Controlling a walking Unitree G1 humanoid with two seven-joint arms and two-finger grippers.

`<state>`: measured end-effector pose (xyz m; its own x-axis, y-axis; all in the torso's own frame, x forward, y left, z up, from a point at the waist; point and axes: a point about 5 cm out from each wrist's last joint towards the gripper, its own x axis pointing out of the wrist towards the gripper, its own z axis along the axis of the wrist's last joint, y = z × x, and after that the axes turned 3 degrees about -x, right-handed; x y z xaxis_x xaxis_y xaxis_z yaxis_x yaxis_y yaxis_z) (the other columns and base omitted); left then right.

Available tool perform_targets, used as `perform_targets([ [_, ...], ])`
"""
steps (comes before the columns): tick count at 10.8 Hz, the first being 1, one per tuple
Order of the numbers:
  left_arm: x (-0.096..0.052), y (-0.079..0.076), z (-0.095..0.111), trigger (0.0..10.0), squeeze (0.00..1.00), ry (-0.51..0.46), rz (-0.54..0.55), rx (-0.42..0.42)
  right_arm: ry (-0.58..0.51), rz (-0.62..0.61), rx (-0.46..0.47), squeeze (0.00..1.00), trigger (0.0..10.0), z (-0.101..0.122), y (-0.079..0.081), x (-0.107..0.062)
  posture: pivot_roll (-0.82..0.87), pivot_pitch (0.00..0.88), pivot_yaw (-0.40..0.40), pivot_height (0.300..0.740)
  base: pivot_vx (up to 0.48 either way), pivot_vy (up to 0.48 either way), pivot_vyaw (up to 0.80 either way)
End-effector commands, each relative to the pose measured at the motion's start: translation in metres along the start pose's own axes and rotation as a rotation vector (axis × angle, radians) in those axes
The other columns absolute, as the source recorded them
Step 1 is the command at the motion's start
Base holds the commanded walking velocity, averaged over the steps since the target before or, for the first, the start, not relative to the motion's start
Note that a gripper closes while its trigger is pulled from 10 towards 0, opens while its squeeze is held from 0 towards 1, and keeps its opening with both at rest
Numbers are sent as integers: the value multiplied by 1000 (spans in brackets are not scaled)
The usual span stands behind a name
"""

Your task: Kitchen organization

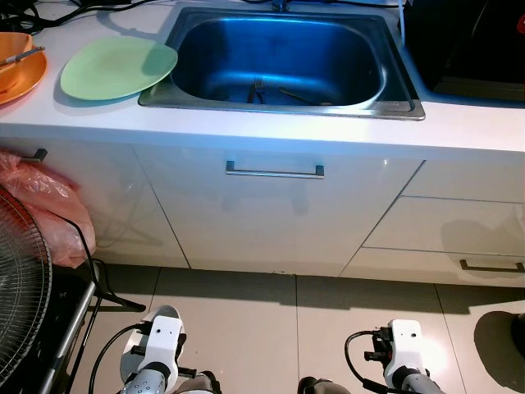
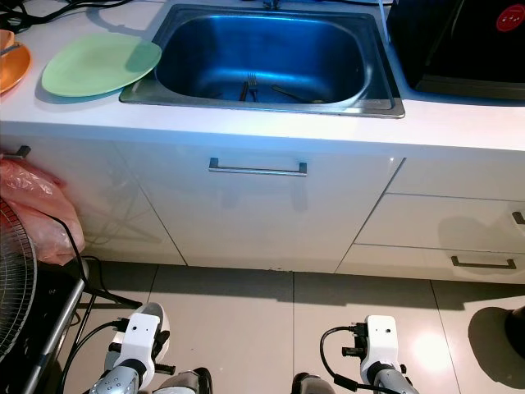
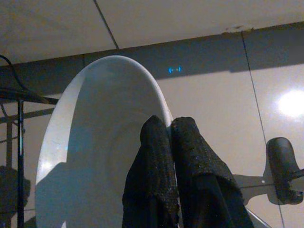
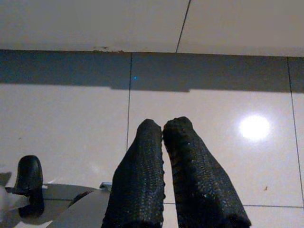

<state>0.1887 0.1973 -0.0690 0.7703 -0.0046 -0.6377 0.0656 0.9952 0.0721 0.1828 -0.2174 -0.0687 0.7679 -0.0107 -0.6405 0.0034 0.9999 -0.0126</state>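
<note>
While both arms hang low in front of the cabinet, the left gripper (image 3: pixel 168 142) pinches the rim of a white bowl (image 3: pixel 90 156), fingers narrowed onto its edge, bowl held down near the floor tiles (image 4: pixel 71 118). Right gripper (image 4: pixel 163 128) hangs over the tiles with its two fingers pressed together, holding nothing. Up on the white counter (image 1: pixel 246 127) the steel sink (image 1: pixel 279 57) holds a fork (image 1: pixel 257 89) and what looks like another utensil or two lying in the basin bottom, hard to tell which in the dim blue light. Green plate (image 1: pixel 117 68) sits just left of the sink, its edge overlapping the sink rim. Orange dish (image 1: pixel 16 70) at the far left has a utensil resting in it. Below, cabinet door with a bar handle (image 1: pixel 275 171); drawers to the right. Pink plastic bag (image 1: pixel 41 205) hangs from a cabinet handle and a fan grille (image 1: pixel 20 287) stands at the left.
</note>
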Motion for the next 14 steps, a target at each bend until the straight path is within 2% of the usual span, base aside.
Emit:
perform_targets([
  [1,-1,4,-2,10000,0,12,24,-10,29,-4,2,0,10000,-6,0,-2,51,181,-2,740,0,0,0],
  [10,-1,3,-4,10000,0,17,19,-6,22,-6,-5,0,10000,-4,-1,-1,45,165,2,740,0,0,0],
  [12,1,1,3,10000,0,-11,15,-9,-24,-11,5,0,10000,5,-1,2,42,162,3,740,0,0,0],
  [14,8,0,27,10000,0,-119,17,-23,-181,-52,32,0,10000,33,-9,6,43,163,2,740,0,0,0],
])
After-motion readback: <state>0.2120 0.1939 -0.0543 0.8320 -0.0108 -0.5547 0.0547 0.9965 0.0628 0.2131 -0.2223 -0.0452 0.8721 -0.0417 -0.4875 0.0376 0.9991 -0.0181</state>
